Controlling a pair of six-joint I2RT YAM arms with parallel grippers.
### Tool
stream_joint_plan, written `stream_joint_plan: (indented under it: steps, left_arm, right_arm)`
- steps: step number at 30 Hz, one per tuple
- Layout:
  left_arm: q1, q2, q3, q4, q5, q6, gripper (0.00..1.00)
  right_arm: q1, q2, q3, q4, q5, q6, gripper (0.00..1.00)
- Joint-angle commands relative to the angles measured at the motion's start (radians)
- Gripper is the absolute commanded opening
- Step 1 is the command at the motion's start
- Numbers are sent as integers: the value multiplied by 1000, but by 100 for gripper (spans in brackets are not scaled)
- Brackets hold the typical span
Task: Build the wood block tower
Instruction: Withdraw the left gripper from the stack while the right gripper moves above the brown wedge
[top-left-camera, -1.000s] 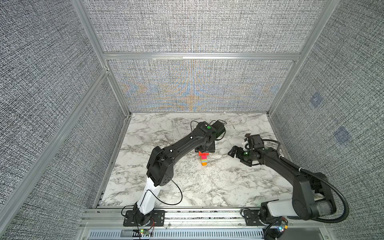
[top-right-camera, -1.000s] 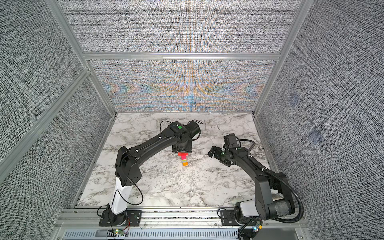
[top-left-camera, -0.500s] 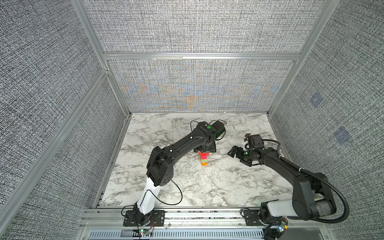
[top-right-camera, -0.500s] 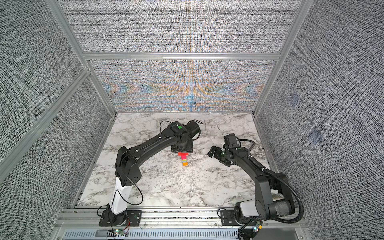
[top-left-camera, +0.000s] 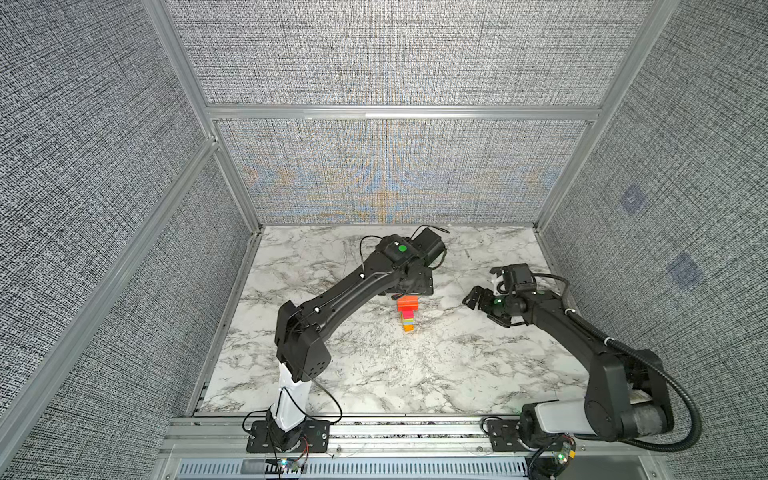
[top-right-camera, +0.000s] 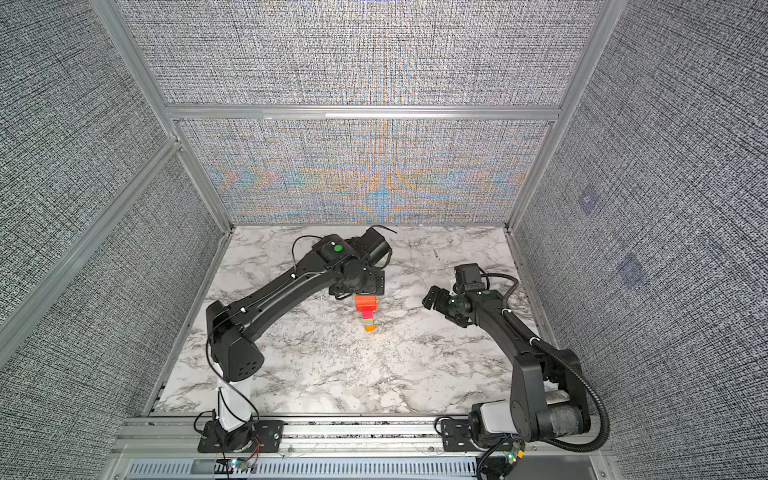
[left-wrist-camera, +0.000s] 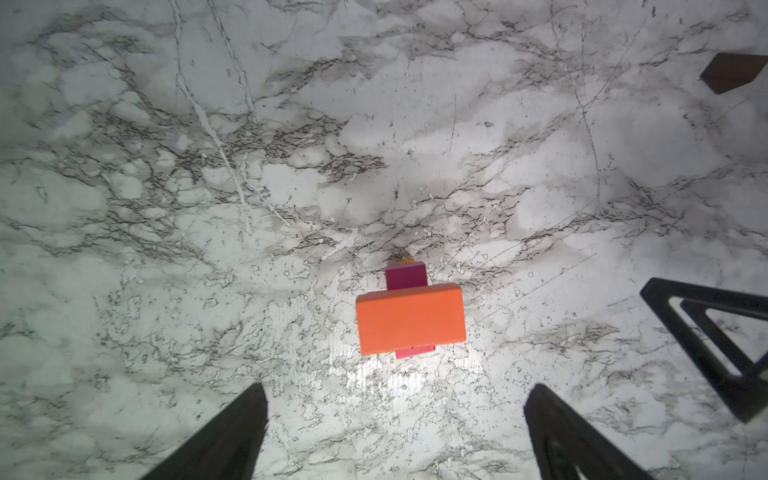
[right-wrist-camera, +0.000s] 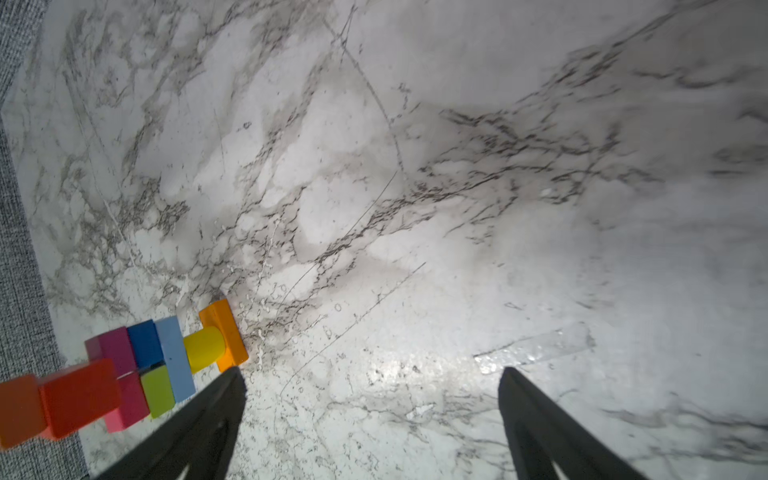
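Wood block tower (top-left-camera: 407, 316) stood upright at frame centre in both top views, right under the wide-open left end effector (left-wrist-camera: 399, 388), red-orange slab (left-wrist-camera: 410, 319) lengthwise finger-to-finger; right end effector (right-wrist-camera: 372, 370), also wide, farther right.

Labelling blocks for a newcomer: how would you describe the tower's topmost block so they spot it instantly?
On the marble table, a slim coloured tower stands under the open left gripper. Its top piece is the orange slab, clearly wider than the column under it.
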Motion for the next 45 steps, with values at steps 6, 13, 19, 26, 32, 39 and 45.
stream_joint_plan:
  steps: [6, 13, 19, 26, 32, 39, 45]
  left_arm:
    - [88, -185, -242, 121, 65, 93, 99]
    - [174, -363, -483, 209, 78, 156, 99]
    - [215, -484, -635, 282, 52, 211, 99]
    - [257, -544, -719, 331, 68, 249, 99]
    - [297, -538, -761, 362, 115, 263, 99]
    - [324, -527, -789, 382, 150, 273, 99]
    - [342, -525, -804, 400, 170, 273, 99]
  right_arm:
    - [-133, 91, 121, -66, 47, -11, 84]
    - [-163, 335, 425, -156, 139, 5, 72]
    - [-160, 572, 725, -327, 262, -8, 65]
    - [-161, 758, 968, -446, 287, 20, 59]
    - [-159, 879, 1109, -516, 272, 48, 55]
    - [-159, 953, 1191, -557, 295, 56, 52]
    - [-155, 998, 1244, -592, 311, 48, 50]
